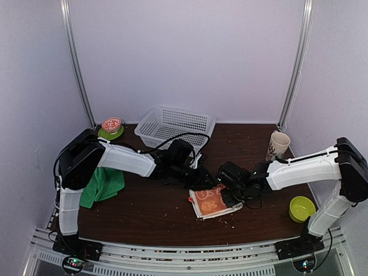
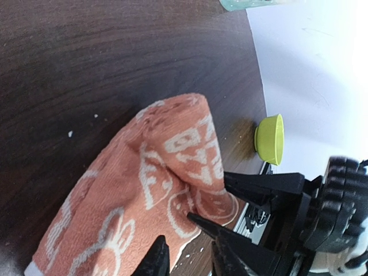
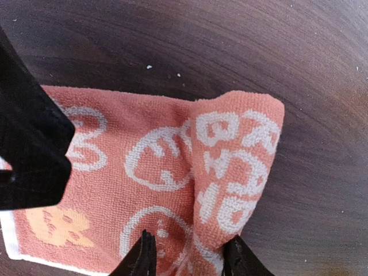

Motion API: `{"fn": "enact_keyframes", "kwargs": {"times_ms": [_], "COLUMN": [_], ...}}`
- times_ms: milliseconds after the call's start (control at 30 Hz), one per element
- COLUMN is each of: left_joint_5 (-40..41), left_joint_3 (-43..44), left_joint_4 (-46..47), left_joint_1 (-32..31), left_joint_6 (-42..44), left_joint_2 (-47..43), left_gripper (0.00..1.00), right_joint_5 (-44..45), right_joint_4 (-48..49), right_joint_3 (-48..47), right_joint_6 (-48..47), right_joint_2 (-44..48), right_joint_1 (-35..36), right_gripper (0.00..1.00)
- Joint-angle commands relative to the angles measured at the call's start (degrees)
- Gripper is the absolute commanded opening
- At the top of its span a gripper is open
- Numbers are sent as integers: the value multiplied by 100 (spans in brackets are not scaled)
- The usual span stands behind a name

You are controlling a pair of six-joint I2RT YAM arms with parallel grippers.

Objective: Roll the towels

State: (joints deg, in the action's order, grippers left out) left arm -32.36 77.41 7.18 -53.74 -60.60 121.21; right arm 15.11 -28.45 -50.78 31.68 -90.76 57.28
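Observation:
The orange towel point(image 1: 211, 202) with white cartoon prints lies at the middle front of the table, one end folded over into a loose roll point(image 3: 238, 167). My right gripper point(image 3: 191, 256) is open and straddles the near end of that fold; from above it sits at the towel's right edge point(image 1: 230, 196). My left gripper point(image 2: 187, 260) is open low over the towel's point(image 2: 144, 190) edge, at the towel's back left point(image 1: 198, 179) from above. The right gripper's black fingers point(image 2: 253, 187) reach in opposite it. The green towel point(image 1: 103, 185) lies crumpled at the left, partly under the left arm.
A white mesh basket point(image 1: 172, 123) stands at the back centre. A green plate with a red-and-white bowl point(image 1: 111, 127) sits back left. A paper cup point(image 1: 279, 144) stands back right, a lime bowl point(image 1: 301, 208) front right. Crumbs dot the dark wooden table point(image 1: 155, 213).

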Motion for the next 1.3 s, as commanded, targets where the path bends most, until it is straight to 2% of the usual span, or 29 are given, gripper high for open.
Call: {"fn": "enact_keyframes", "kwargs": {"times_ms": [0, 533, 1100, 1267], "left_joint_5": [-155, -392, -788, -608], "left_joint_3": [305, 1149, 1321, 1390], "left_joint_4": [86, 20, 434, 76], "left_joint_1": [3, 3, 3, 8], "left_joint_6": [-38, -128, -451, -331], "left_joint_2": [240, 799, 1238, 1265], "left_gripper": [27, 27, 26, 20], "right_joint_5": [-151, -584, -836, -854], "right_joint_4": [387, 1109, 1344, 1316], "right_joint_3": [206, 632, 644, 608], "right_joint_6": [-137, -460, -693, -700], "right_joint_2": [173, 436, 237, 231], "right_joint_1": [35, 30, 34, 33], "right_gripper": [41, 39, 39, 40]}}
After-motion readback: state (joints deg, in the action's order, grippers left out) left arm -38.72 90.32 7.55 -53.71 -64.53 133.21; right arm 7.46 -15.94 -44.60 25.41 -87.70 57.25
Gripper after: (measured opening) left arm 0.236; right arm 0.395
